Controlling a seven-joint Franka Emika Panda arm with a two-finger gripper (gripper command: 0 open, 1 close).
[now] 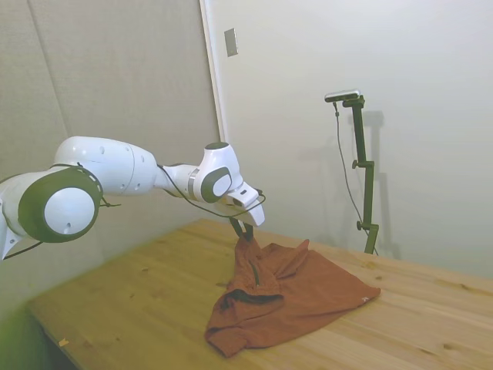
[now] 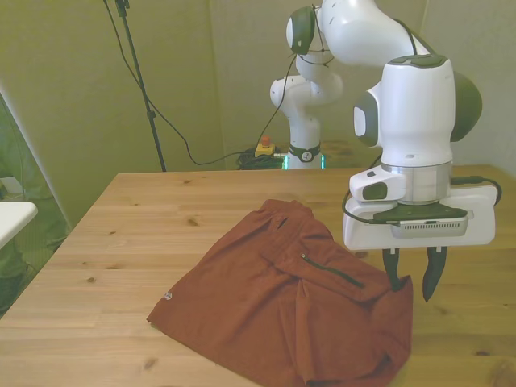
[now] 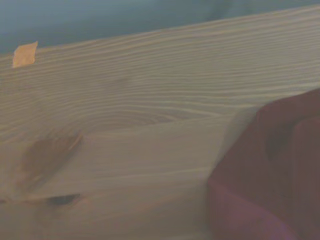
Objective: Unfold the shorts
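Wooden tabletop [image 2: 121,242] carries rust-orange shorts [image 2: 266,314], mostly spread, mid-surface. Claw [image 2: 409,278] released, fingers apart, nothing held, just above shorts' raised edge at 3 o'clock in front view. Fold with dark zipper remains there; flattening it left, I judge.

Parted gripper [image 2: 413,280] just above rumpled shorts [image 2: 282,310]

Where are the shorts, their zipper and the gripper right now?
shorts [image 2: 242,306], front view, flat middle of the fabric
zipper [image 2: 332,271], front view, midway along the dark line
gripper [image 2: 411,282], front view, between the open fingertips
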